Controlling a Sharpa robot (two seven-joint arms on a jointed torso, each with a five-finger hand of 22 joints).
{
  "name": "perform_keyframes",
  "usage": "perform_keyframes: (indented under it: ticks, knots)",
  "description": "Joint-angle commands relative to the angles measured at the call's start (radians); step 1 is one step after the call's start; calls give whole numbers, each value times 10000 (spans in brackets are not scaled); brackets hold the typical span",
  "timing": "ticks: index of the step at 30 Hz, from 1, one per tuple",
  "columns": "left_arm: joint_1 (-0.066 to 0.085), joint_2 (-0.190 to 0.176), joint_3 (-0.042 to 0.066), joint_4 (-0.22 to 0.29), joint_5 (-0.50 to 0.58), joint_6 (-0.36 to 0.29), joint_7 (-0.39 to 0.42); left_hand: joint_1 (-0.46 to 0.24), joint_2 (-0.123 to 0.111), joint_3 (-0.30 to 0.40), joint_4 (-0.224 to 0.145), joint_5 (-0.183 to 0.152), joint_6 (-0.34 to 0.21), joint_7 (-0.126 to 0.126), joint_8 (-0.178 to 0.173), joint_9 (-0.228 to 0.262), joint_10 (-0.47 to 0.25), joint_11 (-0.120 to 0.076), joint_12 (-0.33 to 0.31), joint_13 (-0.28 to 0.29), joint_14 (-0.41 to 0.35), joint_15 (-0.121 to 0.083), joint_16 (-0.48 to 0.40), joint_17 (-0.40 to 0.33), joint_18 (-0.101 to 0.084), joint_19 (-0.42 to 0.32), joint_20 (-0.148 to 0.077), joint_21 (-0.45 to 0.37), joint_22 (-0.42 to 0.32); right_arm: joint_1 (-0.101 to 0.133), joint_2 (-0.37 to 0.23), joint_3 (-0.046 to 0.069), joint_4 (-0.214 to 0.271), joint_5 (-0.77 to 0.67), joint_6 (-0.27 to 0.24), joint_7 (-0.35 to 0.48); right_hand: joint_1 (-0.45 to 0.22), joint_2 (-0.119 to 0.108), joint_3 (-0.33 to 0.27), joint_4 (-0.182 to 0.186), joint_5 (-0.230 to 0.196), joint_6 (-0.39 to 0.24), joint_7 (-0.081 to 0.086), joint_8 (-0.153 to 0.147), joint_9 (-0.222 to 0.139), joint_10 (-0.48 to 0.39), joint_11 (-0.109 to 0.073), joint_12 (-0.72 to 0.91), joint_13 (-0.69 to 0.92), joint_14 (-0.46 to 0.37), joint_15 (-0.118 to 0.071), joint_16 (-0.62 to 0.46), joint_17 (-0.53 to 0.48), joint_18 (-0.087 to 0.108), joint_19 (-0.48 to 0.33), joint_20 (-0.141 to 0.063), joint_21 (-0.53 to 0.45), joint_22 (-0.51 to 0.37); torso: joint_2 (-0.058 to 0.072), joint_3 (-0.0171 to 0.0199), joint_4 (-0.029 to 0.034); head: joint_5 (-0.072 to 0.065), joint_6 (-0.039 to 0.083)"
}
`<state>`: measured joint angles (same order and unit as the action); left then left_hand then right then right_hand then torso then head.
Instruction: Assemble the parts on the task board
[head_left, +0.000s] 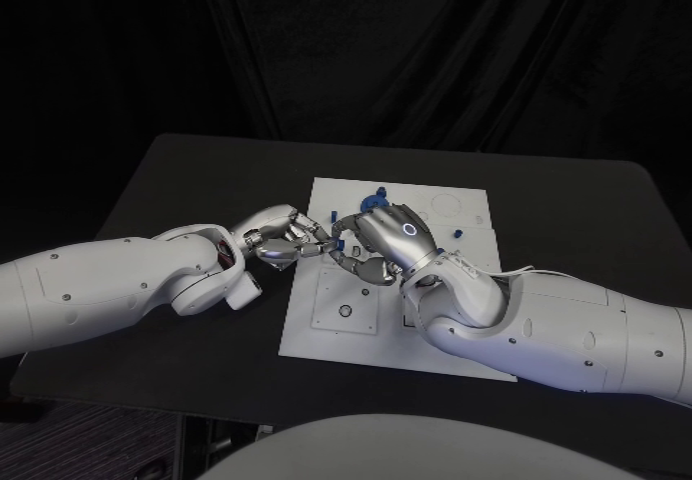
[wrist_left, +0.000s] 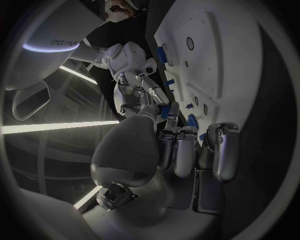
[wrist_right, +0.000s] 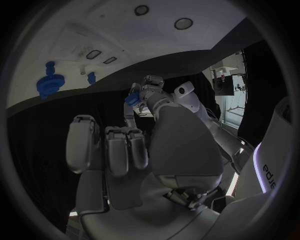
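The white task board (head_left: 329, 332) lies in the middle of the black table. My left hand (head_left: 278, 240) hovers at the board's left edge and pinches a small blue part (wrist_left: 167, 110) at its fingertips; the right wrist view shows the same part (wrist_right: 131, 99) in that hand. My right hand (head_left: 384, 238) hangs over the board right beside it, its fingers closed on the same blue part, its thumb close to the left hand. A blue gear (wrist_right: 47, 85) stands on the board (wrist_right: 125, 42) behind the hands, and more small blue parts (head_left: 459, 232) lie near the right hand.
The board has round holes (head_left: 345, 311) and slots in its near half. Bare black table lies to its left, behind it and in front of it. My right forearm (head_left: 534, 320) crosses the board's near right corner.
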<state>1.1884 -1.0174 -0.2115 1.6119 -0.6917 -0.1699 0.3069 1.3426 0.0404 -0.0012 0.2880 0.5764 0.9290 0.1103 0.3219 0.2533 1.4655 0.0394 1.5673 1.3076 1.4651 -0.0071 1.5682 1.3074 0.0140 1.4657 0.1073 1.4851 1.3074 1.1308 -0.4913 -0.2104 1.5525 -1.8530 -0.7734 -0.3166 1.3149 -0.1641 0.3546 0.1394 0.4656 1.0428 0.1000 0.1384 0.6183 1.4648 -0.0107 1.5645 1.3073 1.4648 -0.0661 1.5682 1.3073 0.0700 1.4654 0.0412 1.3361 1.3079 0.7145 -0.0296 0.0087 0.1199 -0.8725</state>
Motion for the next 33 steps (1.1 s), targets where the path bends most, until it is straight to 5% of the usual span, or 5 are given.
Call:
perform_keyframes:
  ticks: [1, 9, 23, 31, 33]
  knots:
    - [-28, 38, 9, 9, 74, 264, 22, 437, -94, 180, -43, 251, 20, -113, 283, 130, 1053, -126, 35, 2632, 1057, -115, 26, 2634, 167, 146, -119, -46, 2186, -3, 15, 3, 37, 66, 103, 115, 34, 52, 33, 45, -63, 401, -446, 58, 580, 1060, -41, 63, 2635, 1060, -72, 25, 2635, -147, 43, -29, -28, 1904, 2, 8, -2, -2, -2]
    - [-41, 69, 9, 1, 74, 390, -144, 833, -187, 385, -38, 326, -101, -145, 683, 327, 1053, -161, 35, 2632, 1057, -148, 26, 2634, 166, 151, -160, -62, 2195, -3, 82, 3, 27, 80, 398, 284, 16, 38, 36, 72, -349, 359, -425, 6, 572, 1060, -23, 63, 2635, 1060, -57, 25, 2635, -143, 28, -22, -50, 1897, 10, 10, -14, 66, -2]
    - [-55, 52, 9, -33, 74, 441, -386, 1746, -271, 1211, -151, 1016, -50, -287, 1715, 894, 1053, -302, 35, 2632, 1057, -273, 26, 2634, 161, 183, -281, -71, 2231, -4, 1, 1, 47, 82, 1248, 378, -94, -182, -146, 410, -1678, -483, 20, -775, -192, 1060, 366, 63, 2635, 1060, 267, 25, 2635, -85, -144, 246, -375, 1801, 5, 11, 6, 83, -2]
    - [-70, 81, 9, -79, 74, 460, -628, 1807, -360, 1473, -119, 1215, 31, -313, 1857, 968, 1053, -327, 35, 2632, 1057, -298, 26, 2634, 167, 167, -304, -96, 2226, -2, -281, 0, 207, 82, 1380, 369, -140, -359, -896, 962, -3030, -2455, 101, -775, -1568, 1060, 278, 63, 2635, 1060, 220, 25, 2635, -19, -281, 249, -657, 1729, 6, 11, -8, 37, -2]
    - [-75, 98, 9, -85, 74, 426, -731, 1807, -360, 1482, -117, 1217, 37, -314, 1861, 969, 1053, -328, 35, 2632, 1057, -299, 26, 2634, 165, 172, -305, -91, 2228, 1, -438, 0, 301, 82, 1347, 372, 73, -490, -1353, 1454, -3310, -3328, 53, -741, -2274, 1060, 252, 63, 2635, 1060, 179, 25, 2635, -5, -319, 229, -751, 1708, 5, 13, -12, 36, -2]
